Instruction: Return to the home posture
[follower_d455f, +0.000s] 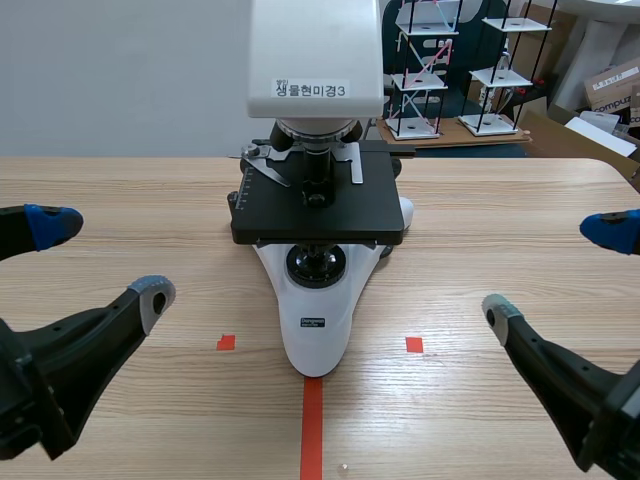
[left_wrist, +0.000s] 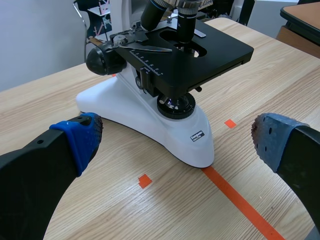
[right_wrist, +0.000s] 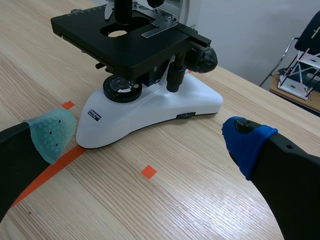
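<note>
Flanking the microscope (follower_d455f: 315, 250) at the table's (follower_d455f: 120, 200) middle, found left gripper (follower_d455f: 105, 258) and right gripper (follower_d455f: 551, 271) on the near side, well apart from it, both spread wide, grasping nothing. Judged heavy, rigid, top-heavy, with fragile lenses (left_wrist: 187, 22). Advised hold: white base (follower_d455f: 315, 330), never the black stage (follower_d455f: 340, 215).

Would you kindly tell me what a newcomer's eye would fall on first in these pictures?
The white microscope with its black stage stands out at once, in the middle of the wooden table, at the far end of an orange-red tape line. Low on either side of it, the left end effector and the right end effector are both open and hold nothing.
</note>
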